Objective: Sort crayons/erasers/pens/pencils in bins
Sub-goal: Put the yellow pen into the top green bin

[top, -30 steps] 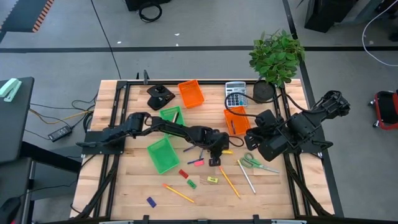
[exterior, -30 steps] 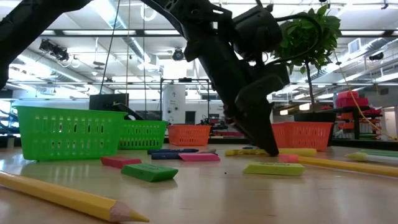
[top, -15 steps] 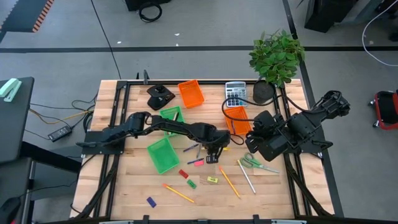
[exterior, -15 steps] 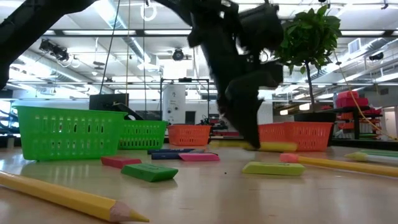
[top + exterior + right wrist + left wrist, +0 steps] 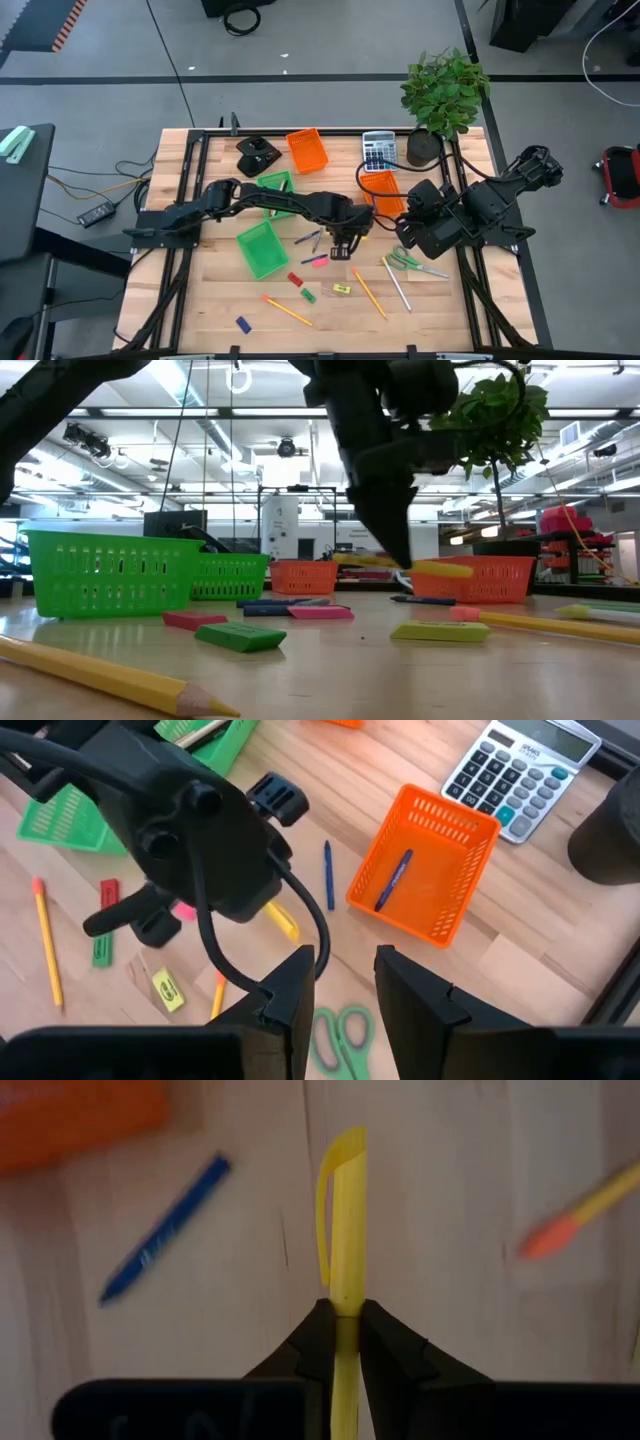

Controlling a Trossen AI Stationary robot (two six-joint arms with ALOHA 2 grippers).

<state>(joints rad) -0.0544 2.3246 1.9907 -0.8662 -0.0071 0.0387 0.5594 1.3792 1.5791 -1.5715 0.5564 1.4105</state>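
A yellow pen with a clip [image 5: 347, 1210] hangs above the table's middle with my left gripper [image 5: 344, 246] shut on it; it also shows in the low view [image 5: 440, 568]. My right gripper [image 5: 343, 980] hovers open and high at the right, above the scissors. Two orange bins [image 5: 307, 150] [image 5: 383, 192] and two green bins [image 5: 275, 186] [image 5: 261, 248] stand on the table. A blue pen [image 5: 393, 880] lies in the near orange bin. Erasers, red [image 5: 295, 279], green [image 5: 308, 295] and yellow [image 5: 342, 289], lie flat in front, as do pencils [image 5: 287, 310] [image 5: 369, 292]. My left gripper pinches the yellow pen's barrel [image 5: 347, 1308], just behind the clip, between its two fingers. The fingers come from above, slanting steeply down, and lie across the pen. The pen is lifted clear of the table and sits about level, its clip end [image 5: 450, 569] sticking out past the fingers.
Green-handled scissors [image 5: 415, 263], a grey calculator [image 5: 379, 150] and a potted plant [image 5: 445, 90] stand at the right and far right. Loose blue pens [image 5: 312, 240], a pink eraser [image 5: 318, 261] and a blue eraser [image 5: 242, 324] lie on the wood.
My left gripper has gone up from the table and tipped a little, staying shut on the yellow pen. The pen, which lay on the wood a second ago, is now lifted clear and hangs about level.
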